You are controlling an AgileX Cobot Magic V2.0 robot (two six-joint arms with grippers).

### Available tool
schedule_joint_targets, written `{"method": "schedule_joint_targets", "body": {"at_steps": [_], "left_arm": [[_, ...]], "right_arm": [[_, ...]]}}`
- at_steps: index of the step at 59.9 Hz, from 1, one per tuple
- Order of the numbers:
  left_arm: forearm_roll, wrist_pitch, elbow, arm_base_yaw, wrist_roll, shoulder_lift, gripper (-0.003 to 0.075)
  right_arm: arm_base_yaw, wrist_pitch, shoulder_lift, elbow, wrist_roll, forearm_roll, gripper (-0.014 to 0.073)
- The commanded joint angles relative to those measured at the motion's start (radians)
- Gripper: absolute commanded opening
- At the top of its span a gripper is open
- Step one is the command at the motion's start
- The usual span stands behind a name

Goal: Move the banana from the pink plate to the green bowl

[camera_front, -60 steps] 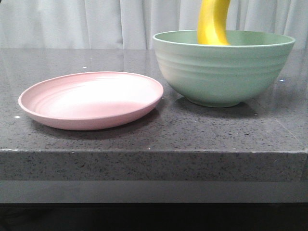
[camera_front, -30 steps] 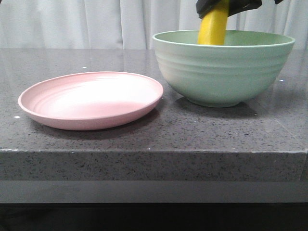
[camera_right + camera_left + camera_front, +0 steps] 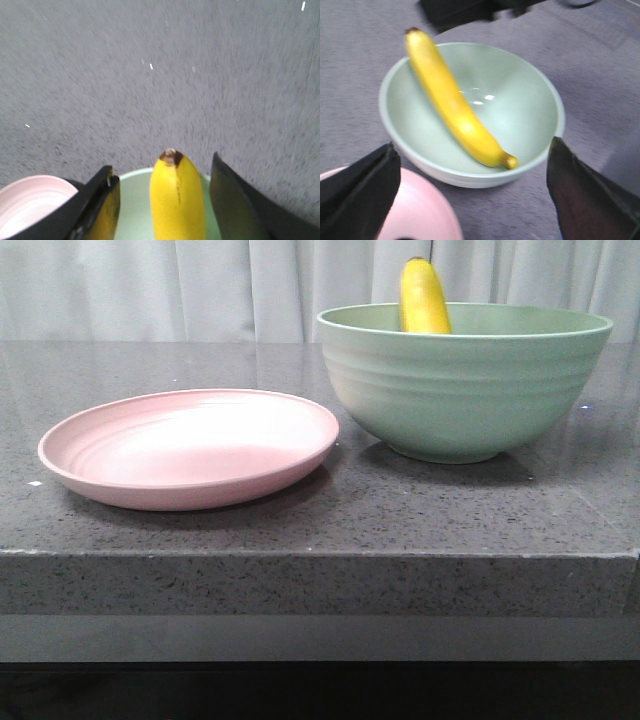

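Yellow and glossy, the banana (image 3: 454, 102) lies inside the green bowl (image 3: 465, 380), propped at a slant against the inner wall. In the front view only its upper end (image 3: 424, 297) shows, rising above the rim just left of the bowl's centre. The left wrist view shows the whole fruit: one end, dark-tipped, pokes over the rim, while the other rests low near the opposite wall.

Nothing grips the banana. The right gripper (image 3: 165, 200) hangs just over the raised end, its jaws spread apart with the banana's dark tip (image 3: 171, 157) between them — a clear gap shows on either side, so the fingers (image 3: 97, 205) do not touch it. The left gripper (image 3: 470, 195) also stands with its jaws wide apart, holding nothing, and the bowl sits between its two dark fingers (image 3: 357, 192) in that view. Neither gripper appears in the front view.

To the robot's left of the bowl sits the pink plate (image 3: 190, 448) with nothing on it, its rim very close to the bowl's side — whether the two touch cannot be told. Both rest on a dark speckled stone worktop (image 3: 320, 540). Behind it hangs a pale curtain (image 3: 180, 290).
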Motion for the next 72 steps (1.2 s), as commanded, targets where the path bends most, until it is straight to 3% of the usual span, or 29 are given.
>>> {"method": "schedule_joint_targets", "body": {"at_steps": [1,12,25,39,43,72], "left_arm": [[0.001,-0.084,-0.033,0.075,-0.003,-0.043,0.0573],[0.008,-0.082,-0.022,0.306,-0.003,-0.107,0.0439],[0.029,-0.077,0.053,0.494,-0.003,-0.226,0.0314],[0.029,-0.085,0.196,0.532,-0.003,-0.378,0.0053],[0.029,-0.099,0.246,0.532,-0.003,-0.425,-0.002],[0.029,-0.13,0.55,0.532,-0.003,-0.788,-0.002]], "right_arm": [[-0.01,-0.066,-0.121,-0.003,-0.052,0.011,0.0427],[-0.01,-0.161,-0.308,0.136,-0.106,0.01,0.0426],[-0.01,-0.242,-0.499,0.358,-0.106,0.01,0.0393],[-0.01,-0.277,-0.685,0.574,-0.106,0.01,-0.0017],[-0.01,-0.291,-0.744,0.626,-0.106,0.01,-0.0092],[-0.01,-0.307,-1.099,0.852,-0.106,0.01,-0.0088]]}}
